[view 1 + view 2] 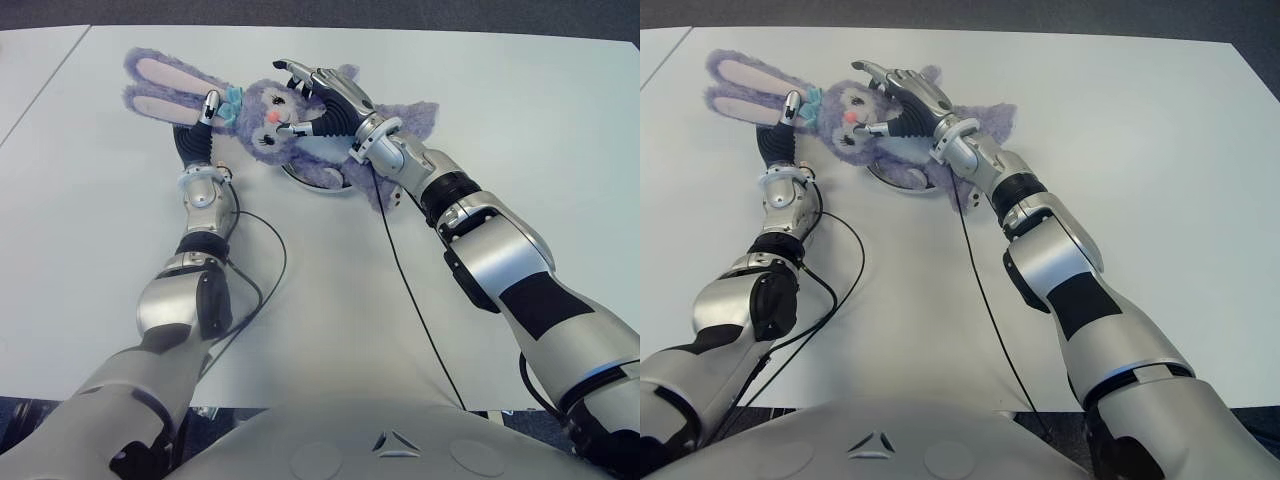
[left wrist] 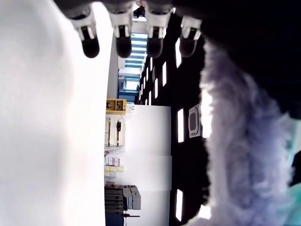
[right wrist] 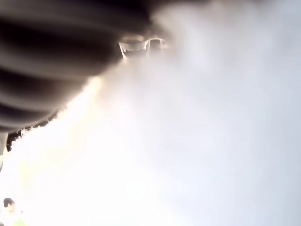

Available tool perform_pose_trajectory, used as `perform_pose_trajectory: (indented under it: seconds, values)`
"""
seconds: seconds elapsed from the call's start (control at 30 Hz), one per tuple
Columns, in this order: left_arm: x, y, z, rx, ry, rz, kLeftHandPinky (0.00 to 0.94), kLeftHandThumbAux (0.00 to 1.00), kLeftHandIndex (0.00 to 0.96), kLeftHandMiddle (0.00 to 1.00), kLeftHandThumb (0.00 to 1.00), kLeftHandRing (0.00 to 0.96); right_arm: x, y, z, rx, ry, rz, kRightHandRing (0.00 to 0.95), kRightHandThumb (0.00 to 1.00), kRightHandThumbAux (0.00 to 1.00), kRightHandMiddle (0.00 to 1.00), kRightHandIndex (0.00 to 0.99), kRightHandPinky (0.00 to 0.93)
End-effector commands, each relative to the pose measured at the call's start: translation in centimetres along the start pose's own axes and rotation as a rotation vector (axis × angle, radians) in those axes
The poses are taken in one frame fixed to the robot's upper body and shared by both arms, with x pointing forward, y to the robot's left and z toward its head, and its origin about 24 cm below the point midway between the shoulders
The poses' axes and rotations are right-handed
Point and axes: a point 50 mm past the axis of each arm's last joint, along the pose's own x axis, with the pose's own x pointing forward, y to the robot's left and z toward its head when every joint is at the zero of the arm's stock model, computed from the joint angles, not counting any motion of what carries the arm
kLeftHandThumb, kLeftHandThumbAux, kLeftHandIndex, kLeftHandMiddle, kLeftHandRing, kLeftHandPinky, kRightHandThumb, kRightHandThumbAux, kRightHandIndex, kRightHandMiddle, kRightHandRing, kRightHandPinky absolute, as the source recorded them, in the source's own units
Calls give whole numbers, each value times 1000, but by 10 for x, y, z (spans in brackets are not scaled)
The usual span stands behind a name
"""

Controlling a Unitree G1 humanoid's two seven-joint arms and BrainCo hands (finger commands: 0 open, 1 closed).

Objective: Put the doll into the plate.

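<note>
Doll [image 1: 285, 118]: purple plush rabbit, lay across the plate [image 1: 318, 181] on the white table [image 1: 520, 130], ears pointing to the robot's left. Right hand [image 1: 322, 97]: fingers spread, draped over the doll's head, not closed. Left hand [image 1: 200, 125]: fingers curled under the base of the ears, thumb over the top.

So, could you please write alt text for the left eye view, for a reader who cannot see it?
A purple plush rabbit doll lies across a small plate on a white table. The right hand is spread over its head and body, and the left hand is around the base of its long ears.
</note>
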Motion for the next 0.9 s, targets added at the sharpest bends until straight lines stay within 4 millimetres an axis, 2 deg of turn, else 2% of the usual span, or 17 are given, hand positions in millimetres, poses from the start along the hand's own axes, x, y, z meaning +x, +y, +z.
perform_pose_trajectory:
  seconds: [0.03, 0.6, 0.9]
  values:
    - [-123, 41, -136, 77, 640, 131, 39, 497, 0, 8, 0, 23, -25, 31, -22, -46, 123, 144, 0, 133, 361, 0, 0, 0]
    - [-124, 34, -136, 78, 637, 111, 48, 476, 0, 9, 0, 23, -26, 28, -25, -105, 125, 134, 0, 138, 368, 0, 0, 0]
    - [-123, 30, -135, 77, 638, 106, 43, 464, 0, 11, 0, 24, -20, 21, -23, -143, 108, 121, 0, 132, 376, 0, 0, 0]
